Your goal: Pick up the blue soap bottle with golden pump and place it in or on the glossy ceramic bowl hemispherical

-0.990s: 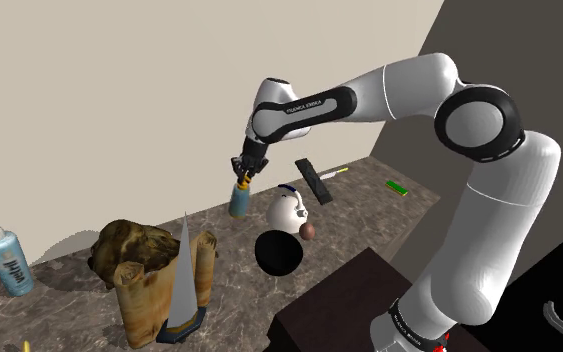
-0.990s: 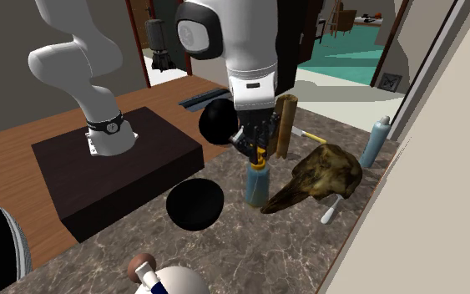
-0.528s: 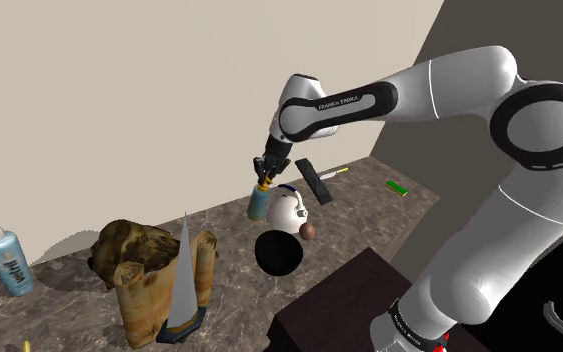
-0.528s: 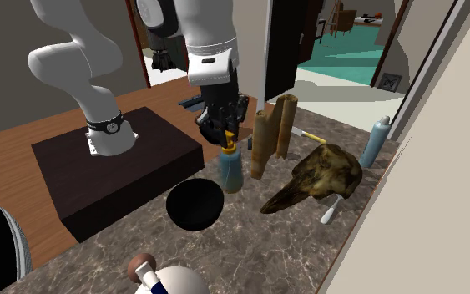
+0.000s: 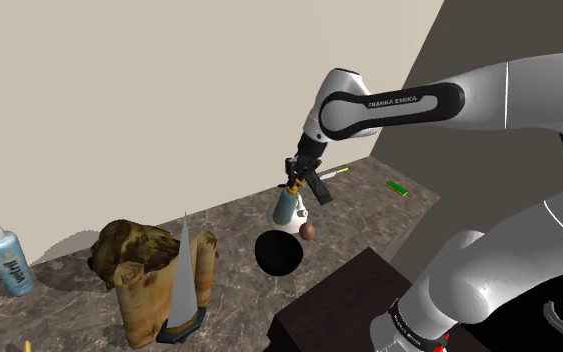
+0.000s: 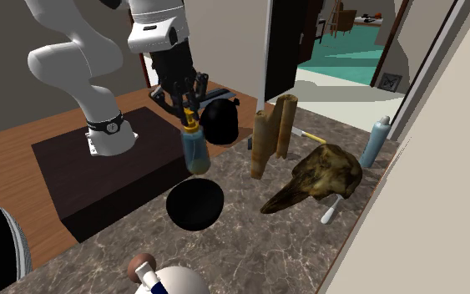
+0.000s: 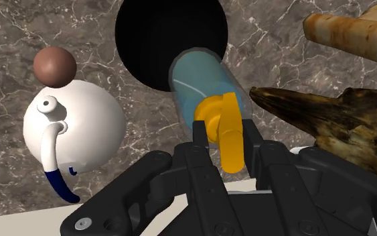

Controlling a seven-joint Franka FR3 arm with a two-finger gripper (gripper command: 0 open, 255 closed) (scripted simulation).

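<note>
I have the gripper clamped on the golden pump of the soap bottle. Its 2 black fingers press the pump from either side. The pale blue bottle hangs clear of the marbled counter, and the wrist view puts its base over the rim of the black bowl.

On one side of the bowl sit a round white jug with a blue-tipped handle and a small brown ball just beside it. On the other side lie a gnarled piece of wood and 2 tan rolls.

From the shoulder view the bottle overlaps the jug and covers most of it, while the wrist view separates them plainly. The second exterior view shows the bottle above the bowl, with the dark stand behind. The shoulder view adds a grey cone, a light blue flask well apart at its left, and a green bar near the corner.
</note>
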